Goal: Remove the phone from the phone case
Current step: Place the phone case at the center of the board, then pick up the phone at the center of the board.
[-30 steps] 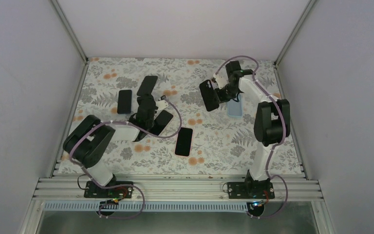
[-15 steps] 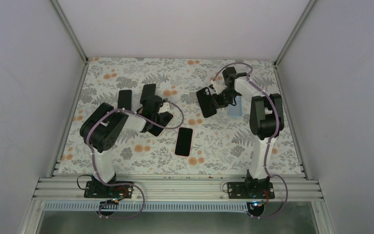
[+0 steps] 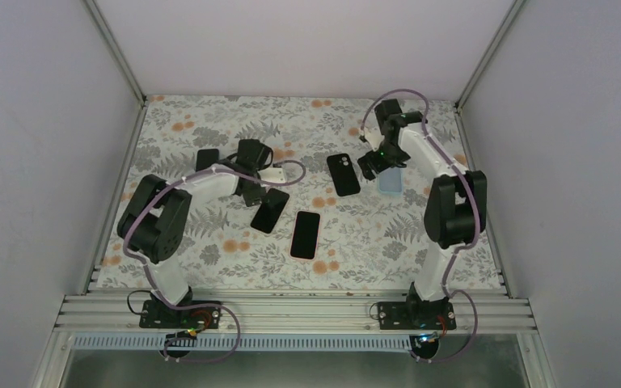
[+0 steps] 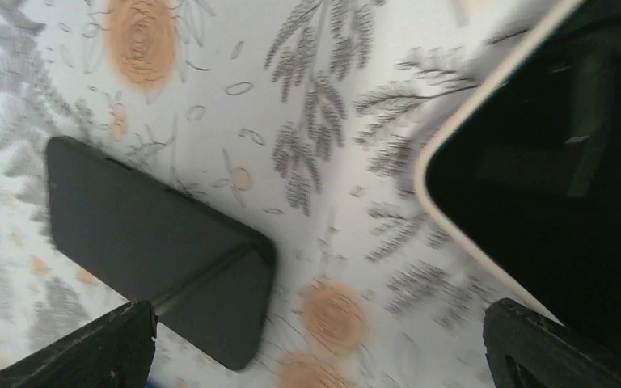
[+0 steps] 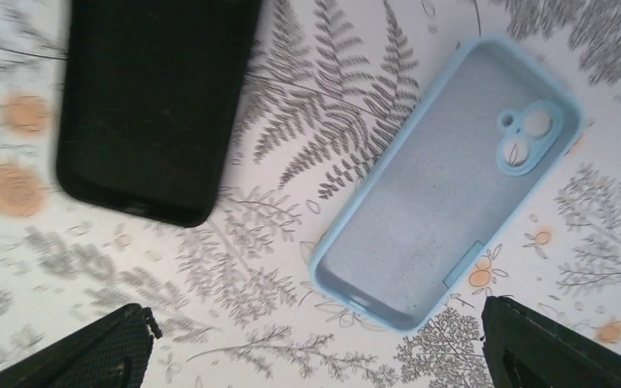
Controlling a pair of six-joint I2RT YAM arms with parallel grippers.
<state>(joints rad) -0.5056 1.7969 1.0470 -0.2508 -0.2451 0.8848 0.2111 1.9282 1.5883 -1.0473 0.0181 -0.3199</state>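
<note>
Release on both sides: right claw [image 5: 315, 356] and left claw [image 4: 315, 356] are spread wide now, nothing pinched. Empty black phone [image 3: 344, 174] case, gripped a second ago, is laid flat on the counter [image 3: 420, 234] just left of the right claw, apart from the empty blue case [image 5: 445, 186] under the claw, so extraction looks done. Long axis is run past the claw, camera end pointed farther out.

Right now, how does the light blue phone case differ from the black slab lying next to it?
The light blue case is pale, the black slab dark. The case lies hollow side up, empty; the slab is an empty case too, also hollow side up. Both lie flat on the floral tablecloth, apart.
</note>
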